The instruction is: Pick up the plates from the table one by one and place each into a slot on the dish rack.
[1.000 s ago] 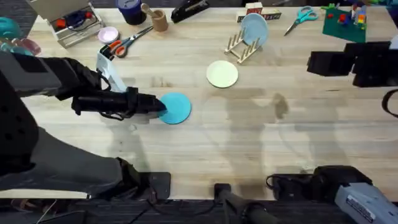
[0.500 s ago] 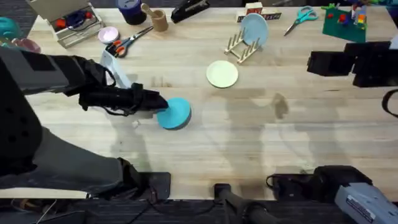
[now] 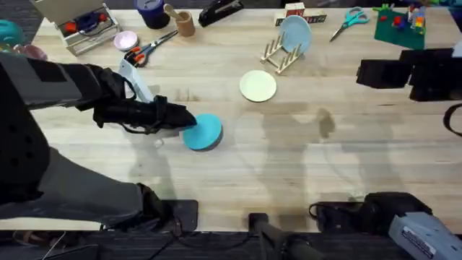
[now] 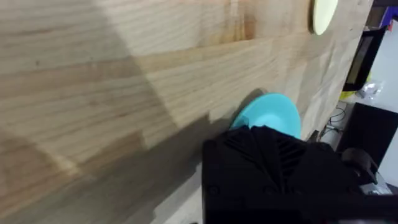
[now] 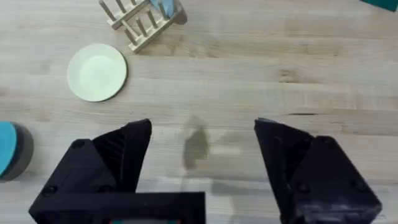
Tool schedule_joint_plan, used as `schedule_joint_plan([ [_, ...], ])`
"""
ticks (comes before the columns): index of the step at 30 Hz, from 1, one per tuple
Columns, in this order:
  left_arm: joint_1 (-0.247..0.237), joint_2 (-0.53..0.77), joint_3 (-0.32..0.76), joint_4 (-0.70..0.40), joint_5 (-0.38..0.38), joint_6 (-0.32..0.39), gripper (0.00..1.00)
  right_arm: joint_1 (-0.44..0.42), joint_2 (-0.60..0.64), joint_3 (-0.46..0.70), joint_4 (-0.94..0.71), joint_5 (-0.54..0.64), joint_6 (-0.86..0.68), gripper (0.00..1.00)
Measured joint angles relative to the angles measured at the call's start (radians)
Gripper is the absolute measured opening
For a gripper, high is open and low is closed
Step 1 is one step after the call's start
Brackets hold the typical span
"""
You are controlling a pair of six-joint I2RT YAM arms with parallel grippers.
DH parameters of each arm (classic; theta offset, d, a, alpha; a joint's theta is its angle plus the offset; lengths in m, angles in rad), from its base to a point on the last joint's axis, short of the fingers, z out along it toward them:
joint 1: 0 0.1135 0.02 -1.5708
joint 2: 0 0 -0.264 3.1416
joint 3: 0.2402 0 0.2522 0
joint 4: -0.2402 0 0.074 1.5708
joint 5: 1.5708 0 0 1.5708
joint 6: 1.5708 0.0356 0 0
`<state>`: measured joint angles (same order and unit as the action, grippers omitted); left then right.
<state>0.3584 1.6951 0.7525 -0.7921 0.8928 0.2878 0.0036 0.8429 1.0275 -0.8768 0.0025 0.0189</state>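
The turquoise plate is being gripped at its rim by the left fingers; slipping is being risked. The right fingers are being held open.

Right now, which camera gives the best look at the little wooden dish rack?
The overhead view: the dish rack shows whole, pegs upright, with a sky-blue plate standing in it. The right wrist view catches the rack cut by the picture's edge. The left wrist view looks at the turquoise plate instead.

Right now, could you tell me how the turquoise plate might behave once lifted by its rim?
The turquoise plate looks thin and rigid, so probably light and stiff. Gripped at one edge by the left gripper, it may pivot or slip, since it looks smooth.
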Motion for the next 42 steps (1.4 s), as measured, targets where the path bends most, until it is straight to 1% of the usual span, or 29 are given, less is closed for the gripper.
schedule_joint_plan([
  [5, 0.0, 0.0, 0.0, 0.0, 0.0, -0.001, 0.042, 0.0, 0.0, 0.0, -0.049, -0.017, 0.061, 0.996],
  [7, 0.0, 0.0, 0.0, 0.0, 0.0, -0.001, 0.042, 0.0, 0.0, 0.0, -0.074, -0.061, 0.103, 0.995],
  [12, 0.0, 0.0, 0.0, 0.0, 0.0, -0.001, 0.042, 0.0, 0.005, -0.004, -0.076, -0.193, 0.2, 0.995],
  [16, 0.0, 0.0, 0.0, 0.0, 0.0, -0.001, 0.042, 0.014, 0.019, -0.044, -0.071, -0.251, 0.255, 0.996],
  [21, 0.0, 0.0, 0.0, 0.0, 0.0, -0.001, 0.042, 0.067, 0.026, -0.115, -0.007, -0.312, 0.308, 0.996],
  [22, 0.0, 0.0, 0.0, 0.0, 0.0, -0.001, 0.042, 0.082, 0.026, -0.13, 0.012, -0.322, 0.322, 0.996],
  [23, 0.0, 0.0, 0.0, 0.0, 0.0, -0.001, 0.042, 0.137, 0.026, -0.177, 0.067, -0.341, 0.357, 0.996],
  [27, 0.0, 0.0, 0.0, 0.0, 0.0, -0.001, 0.042, 0.226, 0.028, -0.236, 0.16, -0.351, 0.403, 0.995],
  [30, 0.0, 0.0, 0.0, 0.0, 0.0, -0.001, 0.042, 0.291, 0.052, -0.262, 0.231, -0.357, 0.448, 0.995],
  [33, 0.0, 0.0, 0.0, 0.0, 0.0, -0.001, 0.042, 0.35, 0.112, -0.277, 0.298, -0.36, 0.489, 0.995],
  [38, 0.0, 0.0, 0.0, 0.0, 0.0, -0.001, 0.042, 0.456, 0.258, -0.281, 0.443, -0.362, 0.536, 0.995],
  [42, 0.0, 0.0, 0.0, 0.0, 0.0, -0.001, 0.042, 0.519, 0.364, -0.281, 0.545, -0.363, 0.577, 0.995],
])
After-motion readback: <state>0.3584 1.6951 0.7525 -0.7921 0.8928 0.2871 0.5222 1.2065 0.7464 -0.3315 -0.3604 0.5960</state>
